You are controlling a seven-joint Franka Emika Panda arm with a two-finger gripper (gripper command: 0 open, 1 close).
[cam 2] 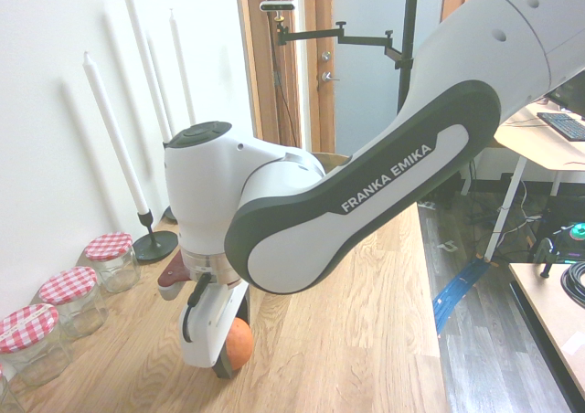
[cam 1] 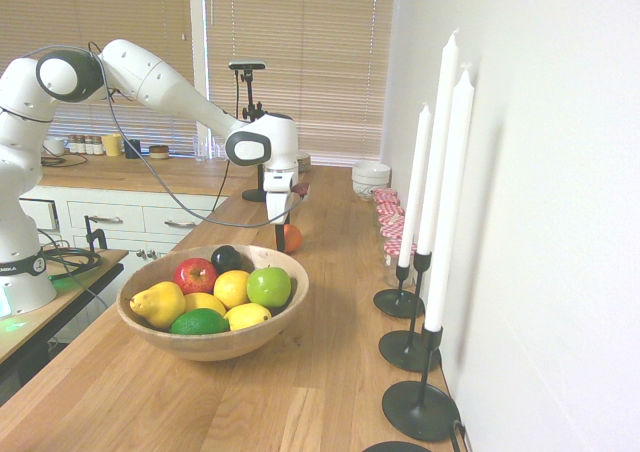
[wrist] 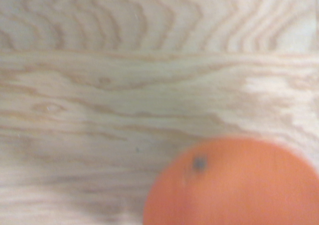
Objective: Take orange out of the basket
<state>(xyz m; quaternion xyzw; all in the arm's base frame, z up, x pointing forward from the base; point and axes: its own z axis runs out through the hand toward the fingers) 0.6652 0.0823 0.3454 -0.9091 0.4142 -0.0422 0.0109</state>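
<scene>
Bare countertop (cam 1: pixel 330 362) runs between the basket (cam 1: pixel 215 342) near the front edge and the candlesticks (cam 1: pixel 420 407) along the wall edge. Jars (cam 2: pixel 69 294) crowd that wall edge farther back. Counter's open edge stays unobstructed.

kitchen: wooden counter (cam 1: pixel 330 372), drawers (cam 1: pixel 140 217)

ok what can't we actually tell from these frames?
- Jaw state of the gripper: second exterior view, its white housing covers the fingers; first exterior view, too small.
- Whether the orange rests on the counter: contact hidden by the gripper.
- Wrist view: orange blurred, cut by the bottom edge.
- Basket: hidden by the arm in the second exterior view.
</scene>
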